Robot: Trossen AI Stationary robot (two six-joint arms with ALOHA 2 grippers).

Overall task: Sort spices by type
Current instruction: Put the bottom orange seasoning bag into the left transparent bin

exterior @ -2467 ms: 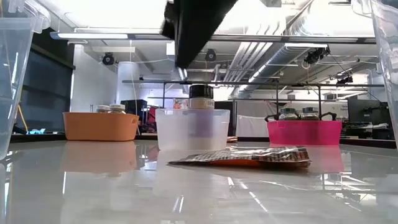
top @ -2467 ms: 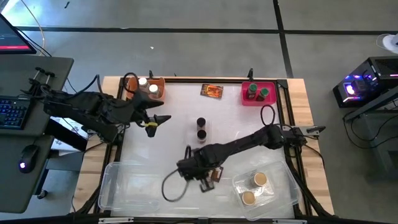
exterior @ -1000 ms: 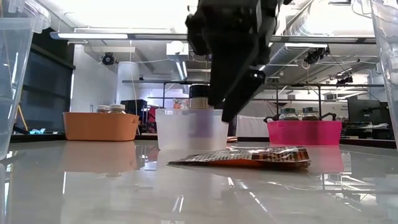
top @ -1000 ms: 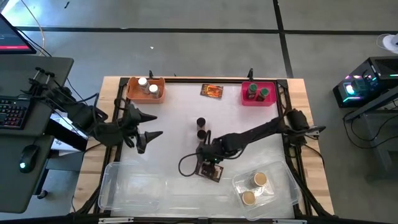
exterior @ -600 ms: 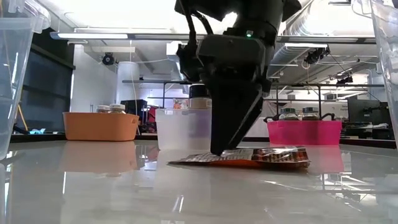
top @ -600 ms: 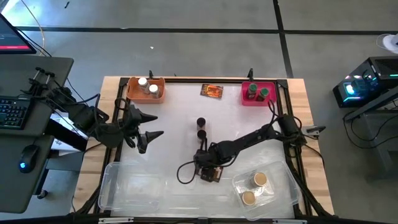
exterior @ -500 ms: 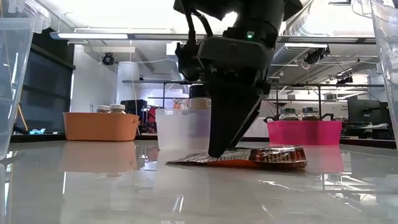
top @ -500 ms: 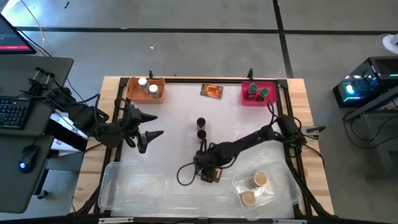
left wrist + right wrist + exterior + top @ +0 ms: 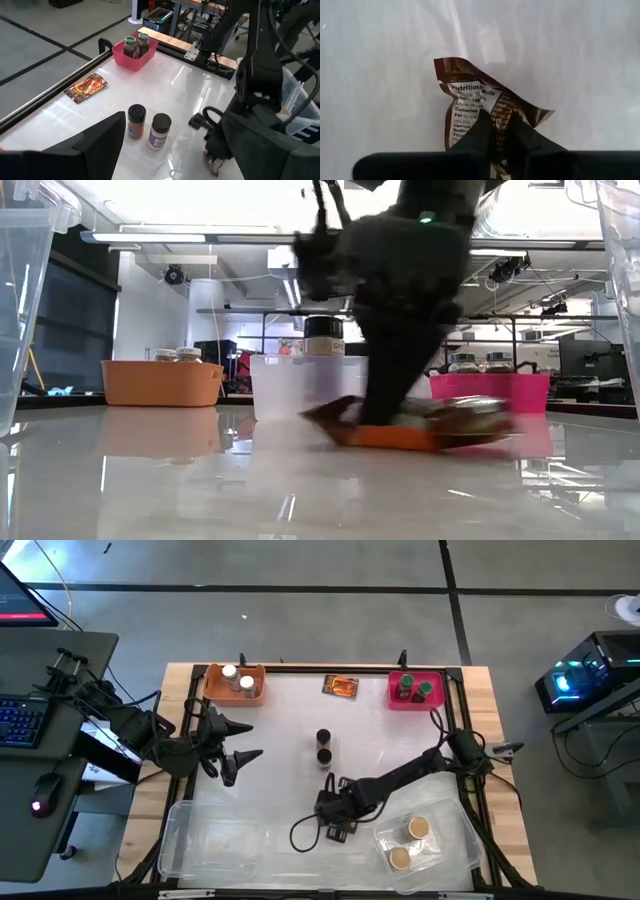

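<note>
Right gripper [image 9: 497, 134], near table edge at about 6 o'clock, is clenched on a crumpled spice packet [image 9: 485, 107], one end apparently lifting, probably to join the second packet [image 9: 341, 687] at 12 o'clock. Clear tray [image 9: 455, 840] holds two tan-lidded jars [image 9: 409, 842]. Two black-lidded jars [image 9: 324, 746] stand at centre. Left gripper [image 9: 243, 754] waits, released, at 9 o'clock. Orange bin [image 9: 262, 685]: white-lidded jars; pink bin [image 9: 432, 702]: green-lidded jars

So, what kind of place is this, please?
Probably a robotics lab or workshop. The table stands on a bare concrete floor beside a desk with a keyboard and mouse, and the low view shows exposed ceiling ducts and metal racks behind.
</note>
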